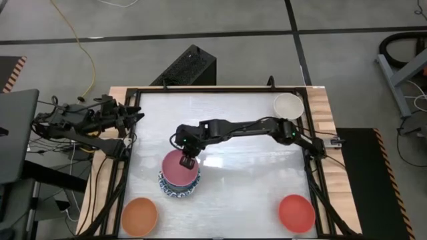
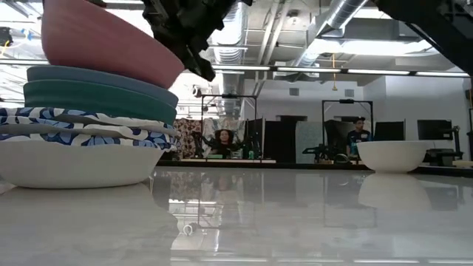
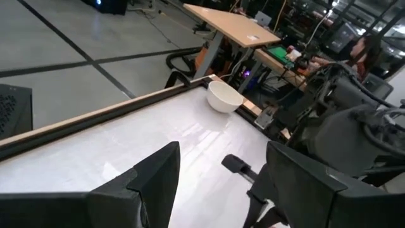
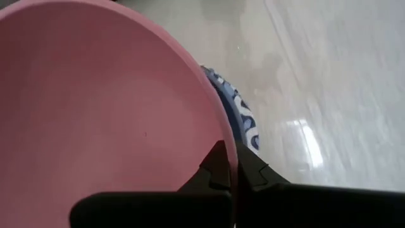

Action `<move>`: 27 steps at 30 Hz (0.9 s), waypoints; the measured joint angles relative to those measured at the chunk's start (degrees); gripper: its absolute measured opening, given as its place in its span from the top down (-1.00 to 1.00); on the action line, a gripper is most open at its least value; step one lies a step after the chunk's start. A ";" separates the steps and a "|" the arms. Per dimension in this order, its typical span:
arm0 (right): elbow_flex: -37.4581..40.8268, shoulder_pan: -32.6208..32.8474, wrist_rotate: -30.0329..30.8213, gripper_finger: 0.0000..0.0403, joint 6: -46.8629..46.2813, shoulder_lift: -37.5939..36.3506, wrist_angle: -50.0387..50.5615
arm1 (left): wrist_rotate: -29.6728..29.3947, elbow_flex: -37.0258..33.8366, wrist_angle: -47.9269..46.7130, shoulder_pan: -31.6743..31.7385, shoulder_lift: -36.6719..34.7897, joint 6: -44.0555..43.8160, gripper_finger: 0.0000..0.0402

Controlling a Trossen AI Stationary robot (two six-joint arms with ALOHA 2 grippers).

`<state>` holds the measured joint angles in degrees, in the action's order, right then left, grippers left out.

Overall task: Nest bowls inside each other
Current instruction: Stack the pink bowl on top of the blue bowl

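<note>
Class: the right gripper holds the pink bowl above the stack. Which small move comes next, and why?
Probably lower it: the right gripper pinches the pink bowl's rim, and the low view shows it tilted above the stack, not yet seated.

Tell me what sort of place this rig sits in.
Probably a robotics lab or workshop: exposed ceiling ducts, more workstations behind the table, cables across a bare floor.
</note>
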<state>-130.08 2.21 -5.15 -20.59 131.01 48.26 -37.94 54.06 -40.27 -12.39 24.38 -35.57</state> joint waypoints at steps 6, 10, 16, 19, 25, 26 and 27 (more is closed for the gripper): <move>-0.64 -0.13 -1.39 0.97 0.12 1.09 1.90 | 0.06 0.00 -0.77 -0.01 0.00 -0.27 -0.12; -0.49 -0.17 -2.01 0.88 0.10 1.55 2.38 | 0.03 0.00 -1.25 -0.02 0.00 -0.26 -0.12; -0.57 -0.44 -2.40 0.67 0.97 1.35 2.31 | -0.32 0.00 -1.53 0.00 0.00 0.00 -0.12; -0.57 -0.90 -2.55 0.62 1.06 1.35 2.18 | -0.34 0.00 -1.53 0.00 0.00 0.13 -0.12; -0.57 -1.65 -5.03 0.45 1.20 1.35 1.63 | -0.34 0.00 -1.53 0.00 0.00 0.19 -0.12; -0.57 -1.88 -5.85 0.41 1.19 1.35 1.47 | -0.35 0.00 -1.52 -0.02 0.00 0.38 -0.12; -0.57 -2.11 -6.70 0.37 1.17 1.35 1.41 | -0.36 0.00 -1.53 -0.01 0.00 0.61 -0.12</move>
<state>-130.65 0.10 -11.85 -19.42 132.35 49.67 -38.30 54.06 -41.80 -12.40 24.38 -34.96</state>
